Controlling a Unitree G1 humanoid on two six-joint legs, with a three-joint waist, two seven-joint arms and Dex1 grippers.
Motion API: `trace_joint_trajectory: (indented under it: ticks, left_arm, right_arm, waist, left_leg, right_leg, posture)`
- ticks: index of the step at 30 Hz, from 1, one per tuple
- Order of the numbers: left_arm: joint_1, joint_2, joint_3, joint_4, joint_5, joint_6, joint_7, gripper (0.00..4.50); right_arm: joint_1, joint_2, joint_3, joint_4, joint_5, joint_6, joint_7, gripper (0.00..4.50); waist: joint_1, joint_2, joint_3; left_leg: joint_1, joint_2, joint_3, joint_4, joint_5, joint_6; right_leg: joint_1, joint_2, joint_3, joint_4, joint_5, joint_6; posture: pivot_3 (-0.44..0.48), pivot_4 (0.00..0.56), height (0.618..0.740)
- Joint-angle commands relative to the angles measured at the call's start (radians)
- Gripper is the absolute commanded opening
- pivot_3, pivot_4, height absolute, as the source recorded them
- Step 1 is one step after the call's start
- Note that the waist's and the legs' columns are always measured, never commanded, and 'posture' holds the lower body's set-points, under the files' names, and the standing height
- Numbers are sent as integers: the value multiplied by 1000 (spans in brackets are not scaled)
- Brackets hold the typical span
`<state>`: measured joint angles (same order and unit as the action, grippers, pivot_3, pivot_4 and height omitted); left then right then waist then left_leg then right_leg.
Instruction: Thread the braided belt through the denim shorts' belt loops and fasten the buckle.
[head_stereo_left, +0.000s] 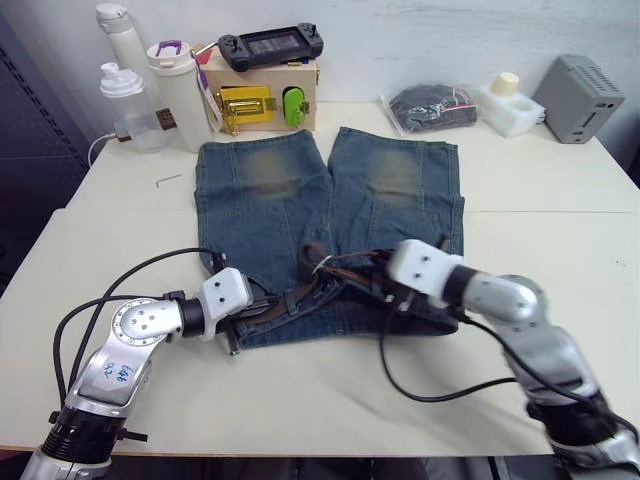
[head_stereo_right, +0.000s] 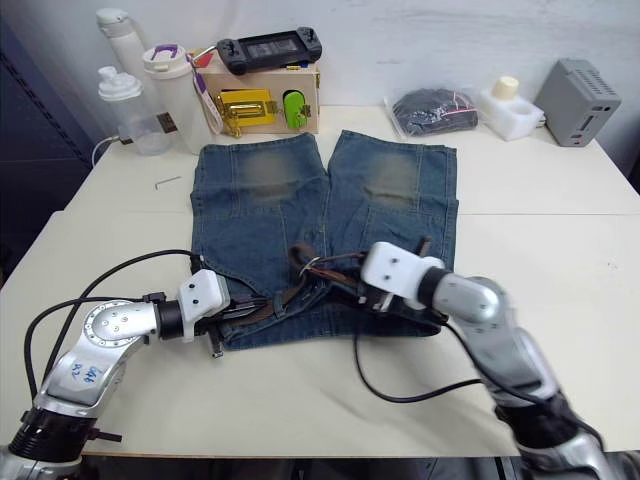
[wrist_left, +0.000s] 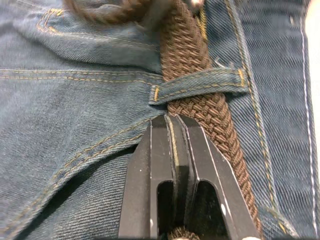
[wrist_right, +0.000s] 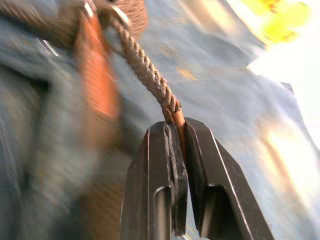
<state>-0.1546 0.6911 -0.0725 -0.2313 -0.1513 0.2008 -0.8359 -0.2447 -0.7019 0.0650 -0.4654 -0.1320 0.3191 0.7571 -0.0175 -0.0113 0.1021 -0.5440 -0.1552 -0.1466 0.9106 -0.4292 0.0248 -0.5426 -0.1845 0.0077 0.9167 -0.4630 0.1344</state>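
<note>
Along the waistband of the shorts (head_stereo_left: 330, 215) lies the belt (wrist_left: 200, 107) — it passes under one loop (wrist_left: 200, 85), buckle (head_stereo_left: 322, 264) near the middle. Left gripper (wrist_left: 172, 127) is pressed together at the belt's edge; right gripper (wrist_right: 179, 131) pinches the belt's tip — both over the table (head_stereo_left: 560, 250).

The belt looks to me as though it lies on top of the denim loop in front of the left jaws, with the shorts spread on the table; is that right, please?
Not quite. In the left wrist view the belt passes under the loop, not over it: the denim strip crosses on top of the weave. The rest holds: the loop sits just ahead of the left gripper, and the shorts are spread on the table.
</note>
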Motion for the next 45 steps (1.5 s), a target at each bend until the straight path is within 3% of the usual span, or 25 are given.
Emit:
trace_joint_trajectory:
  ticks: [1,6,17,26,31,35,37,40,42,45]
  left_arm:
    - [40,15,-42,64,54,10,-3,48]
    - [28,15,-57,96,82,-28,6,48]
    - [21,16,-42,107,88,-89,40,48]
    - [75,62,12,110,93,-174,46,48]
    - [105,75,49,111,99,-231,76,48]
    - [124,77,113,59,16,-209,57,48]
    - [122,69,166,-10,-86,-125,48,48]
    - [132,87,228,-103,-207,-1,19,940]
    - [143,99,242,-144,-235,43,7,1967]
    - [135,98,241,-183,-244,83,17,3149]
  right_arm:
    - [118,-104,-152,14,-1,-178,5,0]
    - [293,-214,-249,175,-122,-435,-105,0]
    - [322,-183,-190,141,-110,-530,-140,0]
    - [386,-190,-81,114,-237,-492,-107,0]
    - [393,-170,-92,112,-279,-423,-133,0]
    - [393,-144,-131,57,-159,-359,-94,0]
    - [385,-132,-155,-2,-56,-344,-59,0]
    - [353,-138,-190,-73,88,-270,13,1173]
    - [324,-135,-208,-108,166,-206,41,2253]
    - [284,-130,-224,-155,273,-103,66,3582]
  waist:
    - [2,2,-2]
    - [16,9,-5]
    - [29,11,-7]
    - [20,11,-8]
    - [19,8,-11]
    - [20,7,-11]
    - [22,7,-11]
    - [23,5,-9]
    - [21,5,-9]
    - [20,5,-9]
  left_leg:
    - [0,0,1,0,0,0]
    - [0,2,8,-1,2,3]
    - [1,2,8,0,2,4]
    - [1,2,8,-1,2,4]
    - [2,3,8,-2,2,4]
    - [2,3,7,-1,2,4]
    - [2,3,7,-1,2,4]
    - [0,3,7,0,2,4]
    - [0,3,6,0,2,4]
    - [0,3,6,0,2,4]
  right_leg:
    - [1,0,0,-1,0,0]
    - [2,-1,0,-8,0,0]
    - [4,-1,1,-10,0,0]
    - [4,0,1,-10,-1,-1]
    - [4,0,1,-10,-1,-1]
    - [5,1,1,-10,-1,-1]
    - [5,1,1,-10,-1,-1]
    - [4,1,1,-11,-1,-2]
    - [5,1,1,-11,-1,-2]
    - [5,1,1,-12,-1,-2]
  posture:
    - [0,150,645]
    - [0,150,645]
    - [0,150,645]
    - [0,150,645]
    - [0,150,645]
    - [0,150,645]
    - [0,150,645]
    - [0,150,645]
    - [0,150,645]
    - [0,150,645]
